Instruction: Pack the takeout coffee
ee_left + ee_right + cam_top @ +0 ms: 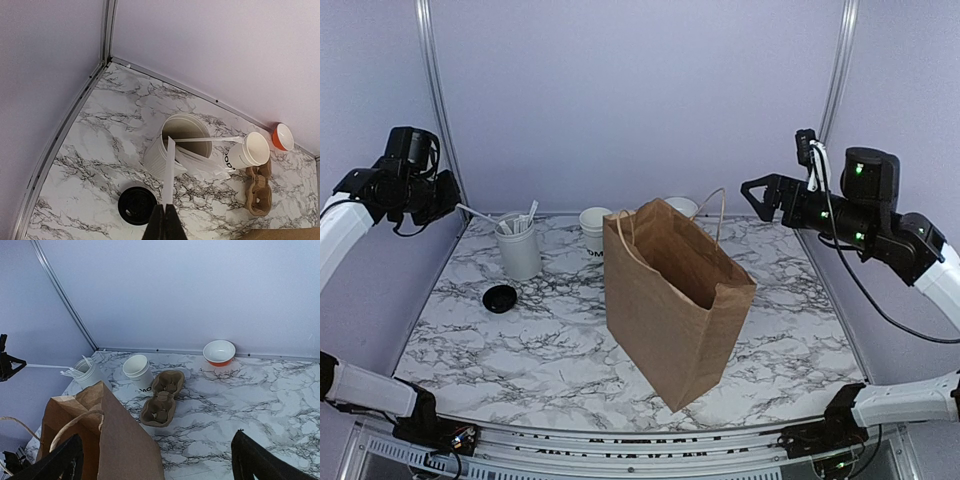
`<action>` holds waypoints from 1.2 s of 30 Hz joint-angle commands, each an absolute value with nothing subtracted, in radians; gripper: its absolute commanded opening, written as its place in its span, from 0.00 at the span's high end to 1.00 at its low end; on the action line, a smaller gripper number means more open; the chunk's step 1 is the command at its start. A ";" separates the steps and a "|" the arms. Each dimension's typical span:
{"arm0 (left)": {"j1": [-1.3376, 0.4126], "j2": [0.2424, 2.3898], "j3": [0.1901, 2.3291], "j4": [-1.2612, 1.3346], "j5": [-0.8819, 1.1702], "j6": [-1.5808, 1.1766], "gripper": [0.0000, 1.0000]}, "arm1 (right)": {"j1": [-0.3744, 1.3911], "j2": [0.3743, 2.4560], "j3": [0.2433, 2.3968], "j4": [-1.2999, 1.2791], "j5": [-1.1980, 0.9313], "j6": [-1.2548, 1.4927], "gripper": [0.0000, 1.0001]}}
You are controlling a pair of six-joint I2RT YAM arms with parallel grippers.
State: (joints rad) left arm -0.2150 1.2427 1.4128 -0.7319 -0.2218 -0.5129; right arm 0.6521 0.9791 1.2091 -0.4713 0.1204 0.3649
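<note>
No cup with a lid on shows, so the takeout coffee is out of view. A lidless white cup (593, 228) (247, 152) (139, 371) with dark lettering stands at the back. A loose black lid (500, 298) (136, 205) lies on the marble in front of the white utensil holder (518, 248) (172, 145). My left gripper (453, 203) (164, 212) hangs high at the left, shut on a thin white wrapped stick (170, 170) whose far end points toward the holder. My right gripper (752, 197) (155, 460) hovers high at the right, open and holding nothing.
An open brown paper bag (670, 300) (115, 440) stands upright mid-table. Behind it lie a cardboard cup carrier (258, 192) (162, 402) and an orange bowl (682, 206) (219, 352) by the back wall. Metal frame posts run up both back corners.
</note>
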 commanded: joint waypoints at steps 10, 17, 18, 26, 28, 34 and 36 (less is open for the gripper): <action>-0.222 1.167 1.550 -0.800 -0.128 -0.486 1.00 | 0.644 0.988 1.273 -0.449 0.147 0.348 0.00; -0.278 1.159 1.672 -0.799 -0.003 -0.475 1.00 | 0.646 0.966 1.266 -0.451 0.175 0.342 0.00; -0.294 1.160 1.693 -0.799 0.012 -0.471 1.00 | 0.645 0.964 1.266 -0.451 0.178 0.340 0.00; -0.495 1.207 1.826 -0.790 0.072 -0.429 1.00 | 0.644 0.952 1.273 -0.468 0.182 0.326 0.00; -0.530 1.215 1.841 -0.783 0.088 -0.418 1.00 | 0.645 0.947 1.272 -0.473 0.184 0.325 0.00; -0.613 1.255 1.872 -0.778 0.178 -0.382 1.00 | 0.646 0.932 1.271 -0.491 0.197 0.323 0.00; -0.650 1.263 1.876 -0.777 0.199 -0.364 1.00 | 0.645 0.931 1.275 -0.500 0.204 0.323 0.00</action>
